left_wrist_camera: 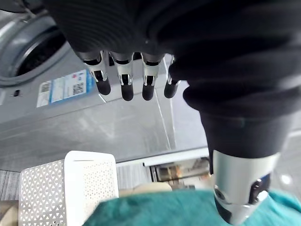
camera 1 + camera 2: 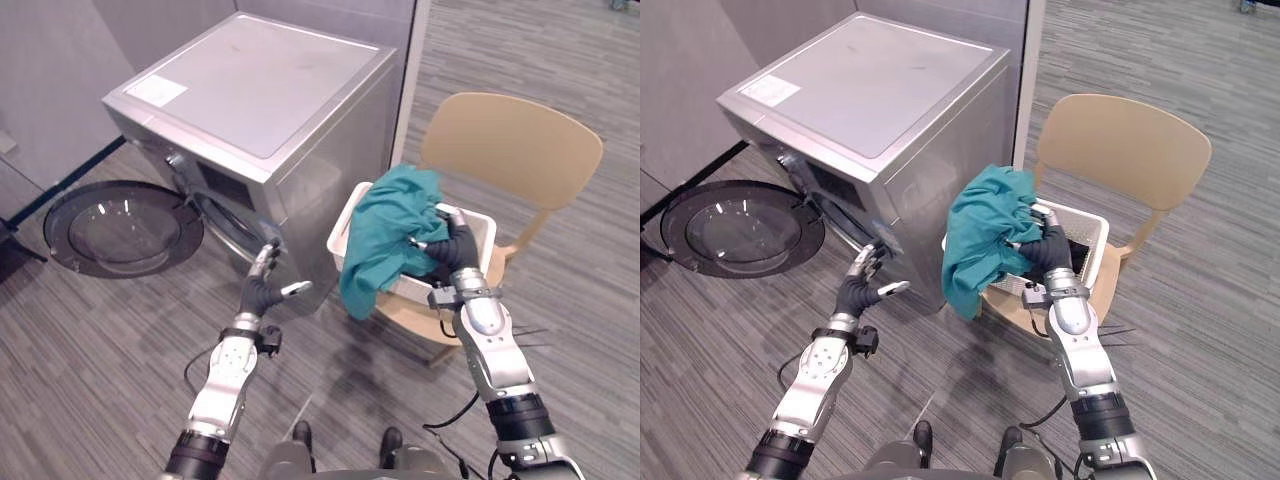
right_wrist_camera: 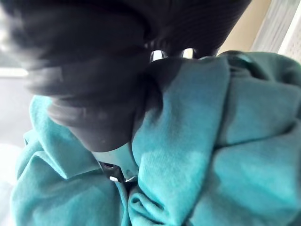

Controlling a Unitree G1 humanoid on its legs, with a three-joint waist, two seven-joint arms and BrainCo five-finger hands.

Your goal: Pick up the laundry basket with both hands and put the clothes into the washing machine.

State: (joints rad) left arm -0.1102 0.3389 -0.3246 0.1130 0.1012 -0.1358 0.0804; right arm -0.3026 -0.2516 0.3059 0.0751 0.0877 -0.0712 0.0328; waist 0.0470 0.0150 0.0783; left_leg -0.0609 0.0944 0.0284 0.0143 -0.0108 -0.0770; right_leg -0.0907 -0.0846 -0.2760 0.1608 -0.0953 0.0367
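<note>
The crumpled teal fabric garment (image 2: 385, 235) is heaped over the near rim of the white perforated plastic laundry basket (image 2: 482, 232), with one fold spilling down its outer wall. The basket sits on a pale wooden chair (image 2: 520, 145). The right hand (image 2: 447, 250) rests on the heap, fingers and thumb curled into the cloth and clamped on a bunch of it. The left hand (image 2: 262, 285) hangs empty, fingers spread, just beside the front corner of the silver front-loading washing machine (image 2: 260, 90), whose round glass door (image 2: 120, 228) stands wide open. The lift probably needs to raise the dangling fold clear of the rim before swinging towards the drum, with the free hand gathering trailing cloth so the basket does not tip.
</note>
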